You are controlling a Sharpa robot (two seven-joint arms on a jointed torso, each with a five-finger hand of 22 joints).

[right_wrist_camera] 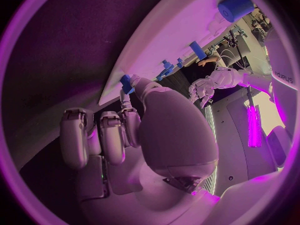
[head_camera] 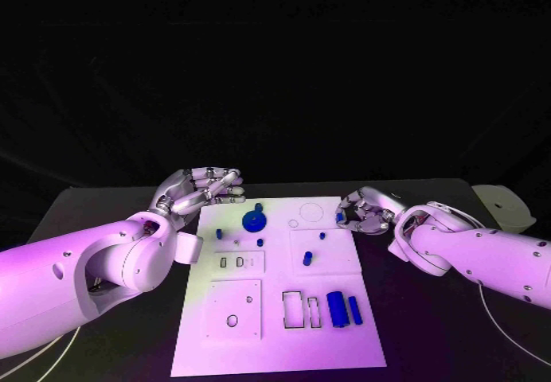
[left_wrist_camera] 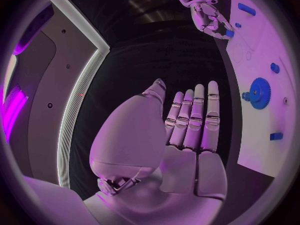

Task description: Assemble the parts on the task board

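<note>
Pinching a small blue part (head_camera: 342, 216) at the board's (head_camera: 275, 350) far right edge, the right hand (head_camera: 365, 213) curled its fingers round it. The left hand (head_camera: 205, 189) hovered off the far left corner, fingers straight, together, empty. Likely light, rigid plastic; grip its sides.

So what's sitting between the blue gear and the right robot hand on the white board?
In the head view, between the blue toothed gear and the right robot hand lies bare white task board with a faint circular outline.

Board approach: sides open

You get bare table (head_camera: 431, 334) beside both long edges; the gear (head_camera: 254, 220) and tall cylinder (head_camera: 337, 307) obstruct low passes.
</note>
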